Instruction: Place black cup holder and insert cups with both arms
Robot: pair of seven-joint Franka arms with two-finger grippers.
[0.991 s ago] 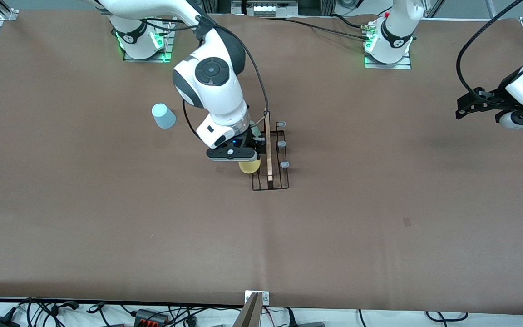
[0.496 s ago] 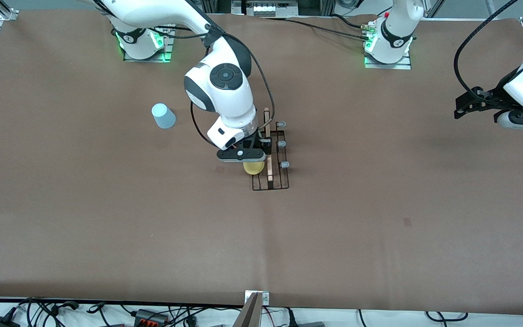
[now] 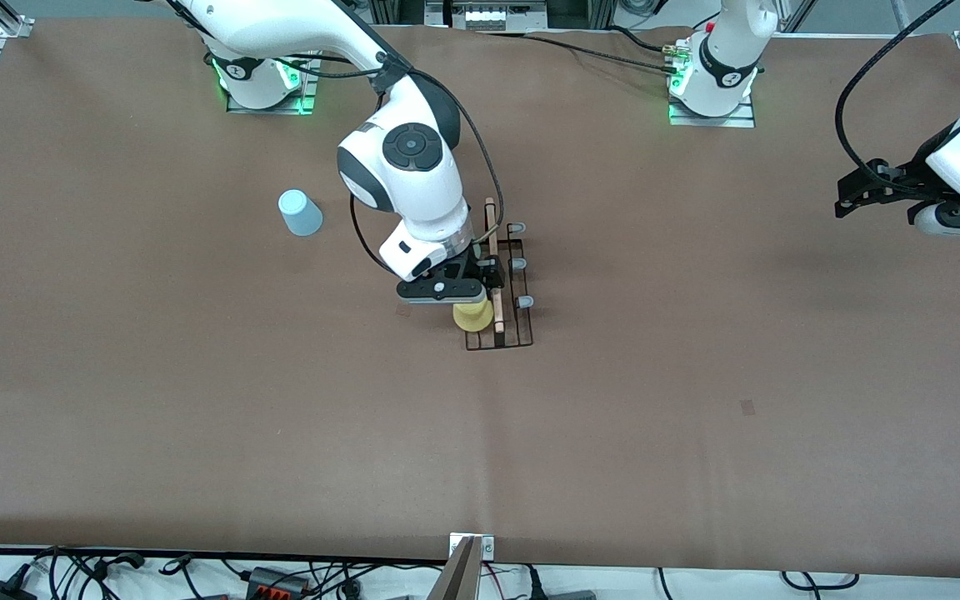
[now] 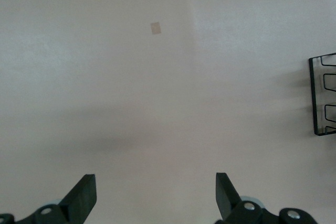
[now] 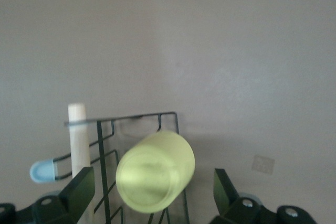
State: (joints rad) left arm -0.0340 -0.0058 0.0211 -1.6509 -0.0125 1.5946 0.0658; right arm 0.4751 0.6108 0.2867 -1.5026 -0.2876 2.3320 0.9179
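The black cup holder (image 3: 513, 321) lies mid-table, its wooden rod (image 3: 494, 275) running along it and grey-tipped pegs (image 3: 522, 302) on the side toward the left arm's end. A yellow cup (image 3: 473, 317) rests tilted on the holder's end nearer the front camera. In the right wrist view the yellow cup (image 5: 155, 171) shows its base, over the holder's wires (image 5: 142, 121) beside the rod (image 5: 79, 135). My right gripper (image 3: 455, 302) stands open around it, with a gap on each side. A light blue cup (image 3: 300, 212) stands upside down toward the right arm's end. My left gripper (image 3: 851, 196) waits open.
The left wrist view shows its open gripper (image 4: 155, 198) over bare brown table, a corner of the holder (image 4: 321, 98) and a small pale mark (image 4: 155, 27). Cables (image 3: 72, 575) and a bracket (image 3: 472, 550) line the table edge nearest the front camera.
My right gripper moved over the holder with the yellow cup and has opened, letting go of it. The cup now rests on the holder. The left arm barely moved.
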